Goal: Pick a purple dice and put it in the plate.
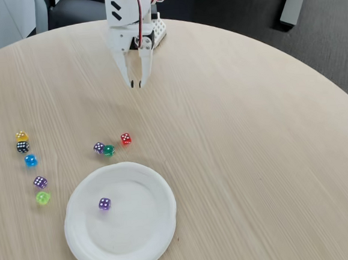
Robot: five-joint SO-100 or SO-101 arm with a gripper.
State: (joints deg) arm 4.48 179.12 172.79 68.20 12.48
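Gripper points down at table, fingertips nearly together, grasping nothing. One purple die lies in plate, left of centre, a corner toward camera; cube, no long axis. Two more purple dice outside plate

You'll find no readable text, labels or brands here; only white pips on the small translucent dice
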